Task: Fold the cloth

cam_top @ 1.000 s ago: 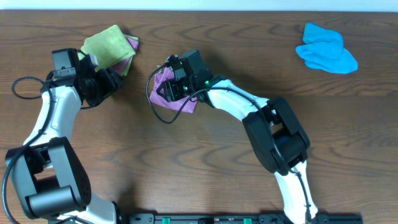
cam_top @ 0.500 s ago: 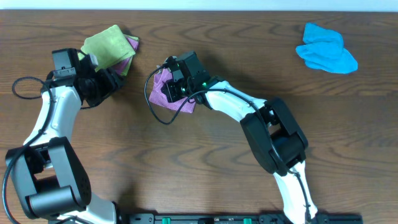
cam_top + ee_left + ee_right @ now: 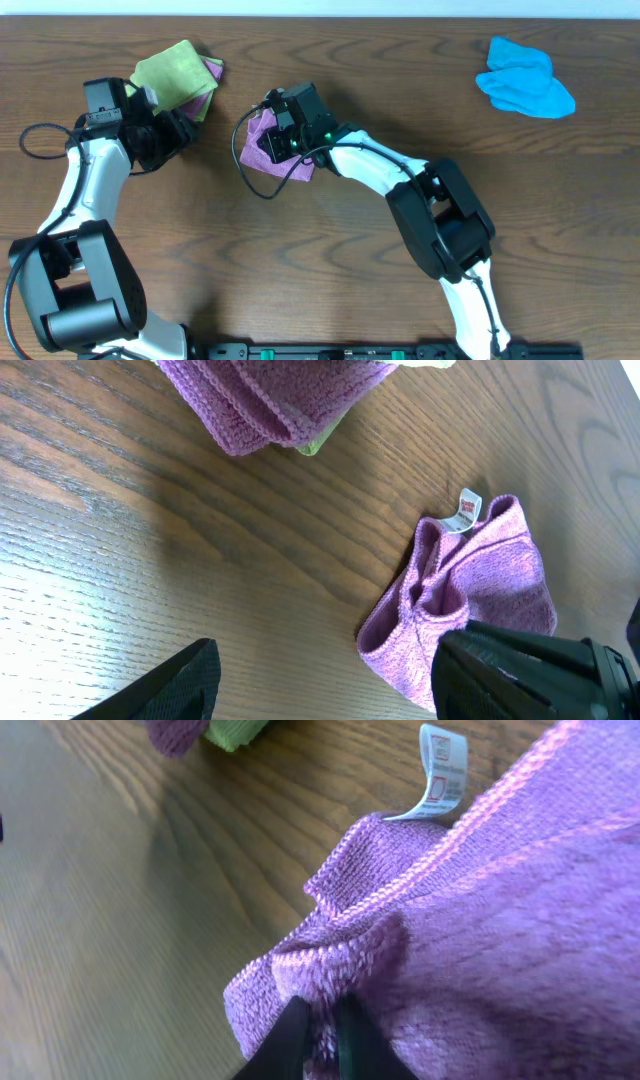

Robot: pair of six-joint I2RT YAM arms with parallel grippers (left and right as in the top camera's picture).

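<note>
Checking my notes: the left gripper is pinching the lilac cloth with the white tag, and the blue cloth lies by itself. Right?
No, the right gripper is pinching the lilac cloth with the white tag, as the right wrist view shows; the left gripper is open. The blue cloth does lie by itself.

The cloth (image 3: 500, 940) had a small white tag (image 3: 443, 770). Its red print was too tiny to read.

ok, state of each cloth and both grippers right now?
lilac-purple fuzzy microfibre cloth: bunched, not neatly folded, pinched at one edge.
right gripper: shut on that cloth.
left gripper: open, empty.
lime-green cloth: lying fairly flat over a second purple cloth.
bright blue cloth: crumpled, away from both arms.
</note>
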